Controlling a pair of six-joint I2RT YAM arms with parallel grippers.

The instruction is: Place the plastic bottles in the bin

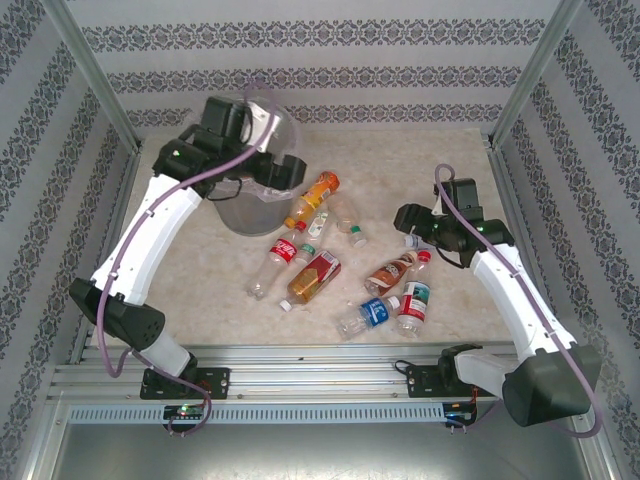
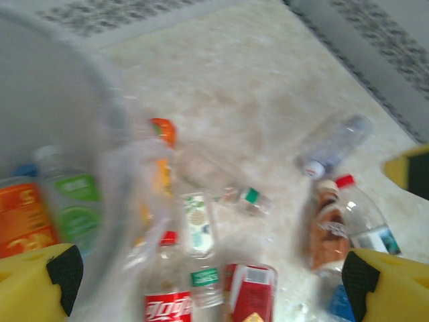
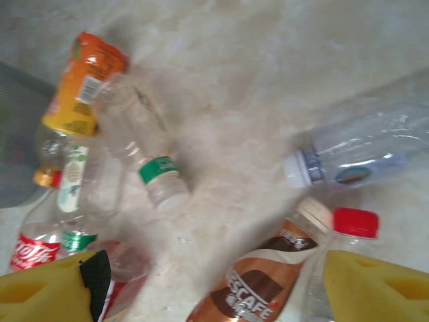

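The grey translucent bin (image 1: 243, 205) stands at the back left. Through its wall (image 2: 60, 134) I see an orange-labelled and a green-labelled bottle (image 2: 77, 201) inside. My left gripper (image 1: 289, 174) hangs open by the bin's right rim, with nothing between its yellow fingers (image 2: 40, 282). Several bottles lie on the table: an orange one (image 1: 318, 192), a Coca-Cola one (image 1: 280, 255), a red-labelled one (image 1: 315, 275) and a brown Nescafe one (image 1: 392, 268). My right gripper (image 1: 408, 218) is open above the Nescafe bottle (image 3: 261, 282), which lies between its fingers (image 3: 375, 282) next to a red-capped bottle (image 3: 355, 223).
A clear green-banded bottle (image 3: 144, 144) and a clear white-capped bottle (image 3: 362, 147) lie beyond the right gripper. A blue-labelled bottle (image 1: 368, 315) and a teal-labelled one (image 1: 415, 300) lie near the front. Metal frame posts and patterned walls close in the marble tabletop (image 1: 400, 165).
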